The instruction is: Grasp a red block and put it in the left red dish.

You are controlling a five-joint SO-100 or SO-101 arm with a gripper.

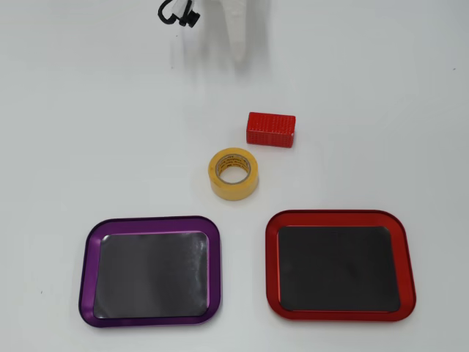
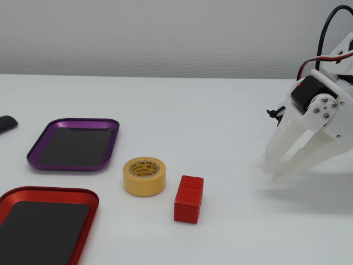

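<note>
The red block (image 1: 270,129) lies on the white table, ribbed and alone; in the fixed view (image 2: 188,199) it stands in the front middle. The red dish (image 1: 341,216) with its black inside is at the lower right of the overhead view and at the lower left of the fixed view (image 2: 49,191); nothing lies in it. My white gripper (image 2: 273,172) hangs at the right of the fixed view, tips down near the table and close together, holding nothing, well away from the block. In the overhead view it is a blurred white shape at the top (image 1: 240,55).
A yellow tape roll (image 1: 234,189) lies between the block and the dishes, close to the block (image 2: 144,185). A purple-rimmed tray (image 1: 154,221) sits beside the red dish (image 2: 77,121). A black object (image 2: 4,123) lies at the far left edge.
</note>
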